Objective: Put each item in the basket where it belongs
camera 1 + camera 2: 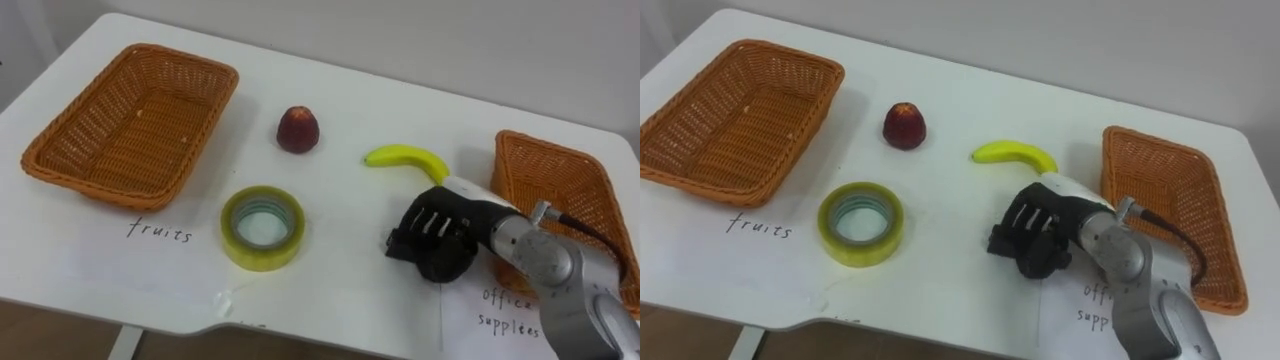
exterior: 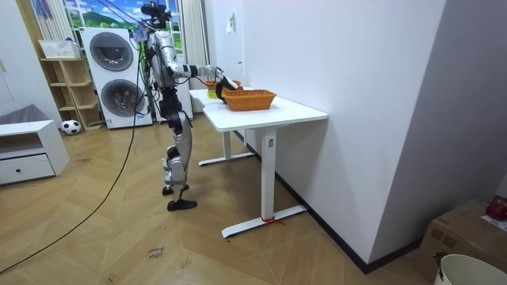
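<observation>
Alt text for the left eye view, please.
The robot's right hand reaches over a white table beside a banana. A red fruit and a yellow tape roll lie between a left basket and a right basket.

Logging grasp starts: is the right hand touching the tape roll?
Apart. The left eye view shows a wide strip of bare white table between the tape roll and the right hand, which is near the banana.
</observation>
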